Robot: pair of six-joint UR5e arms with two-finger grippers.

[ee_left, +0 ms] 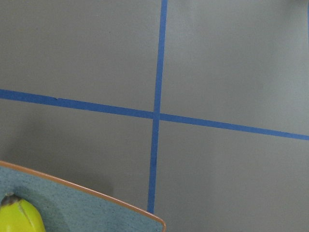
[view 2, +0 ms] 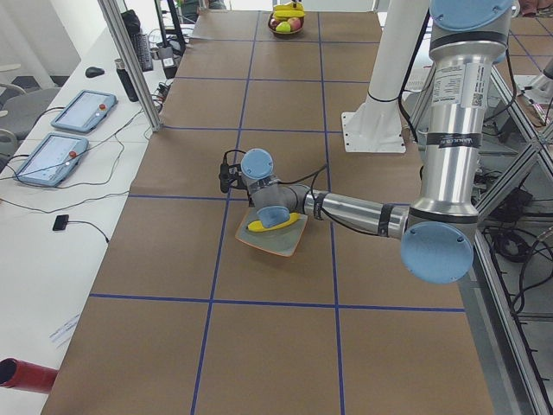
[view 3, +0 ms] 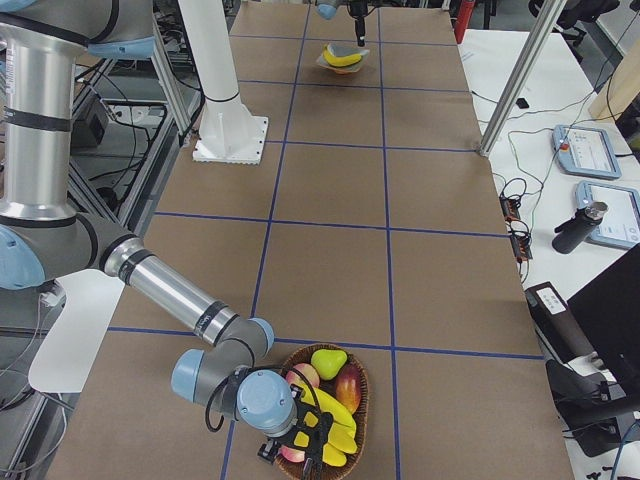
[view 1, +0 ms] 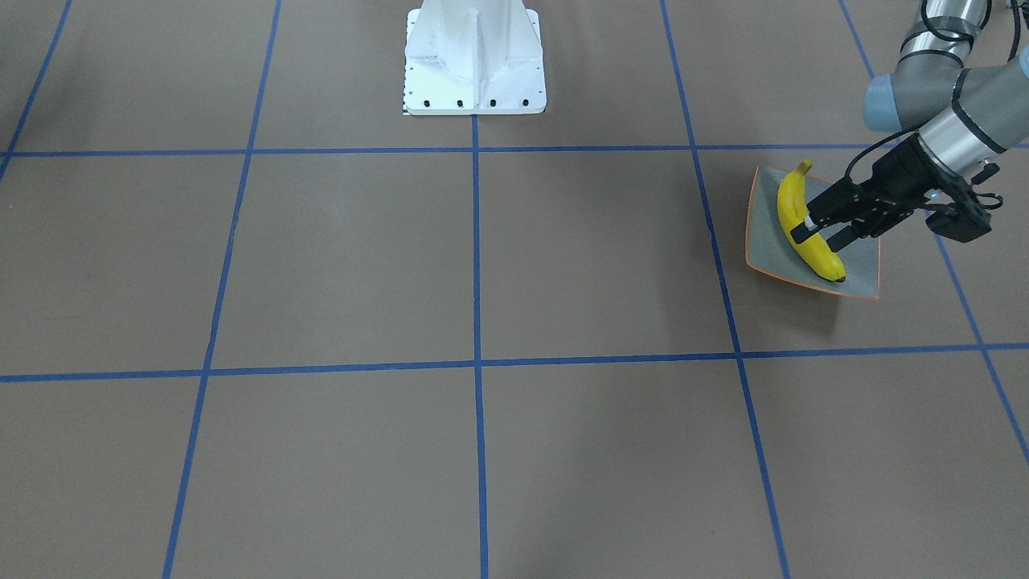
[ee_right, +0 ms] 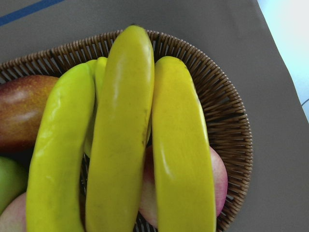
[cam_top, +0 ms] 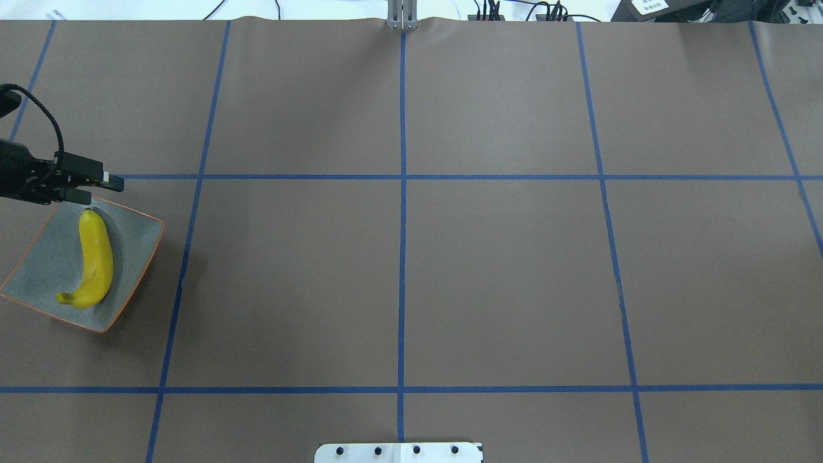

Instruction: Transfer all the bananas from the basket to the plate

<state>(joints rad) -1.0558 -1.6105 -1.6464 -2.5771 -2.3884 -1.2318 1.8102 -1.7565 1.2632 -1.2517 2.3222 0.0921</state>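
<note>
Lying flat on the plate (cam_top: 38,257), one banana (cam_top: 94,260). Hovering over that plate's edge away from the robot, the left end effector (cam_top: 103,188), fingers parted and empty. At the desk (cam_top: 488,270) end opposite the plate, well apart from it, more bananas (ee_right: 120,135) heaped in a wicker basket (ee_right: 231,125) among other fruit (ee_right: 24,106), with the right end effector (view 3: 305,440) just above them, its fingers parted

Silver tubular arms (view 2: 451,130) with pale-blue joint caps (view 2: 436,253), black fingers (view 1: 832,201), black cable (cam_top: 50,118), white bolted pedestal (view 1: 474,60).
</note>
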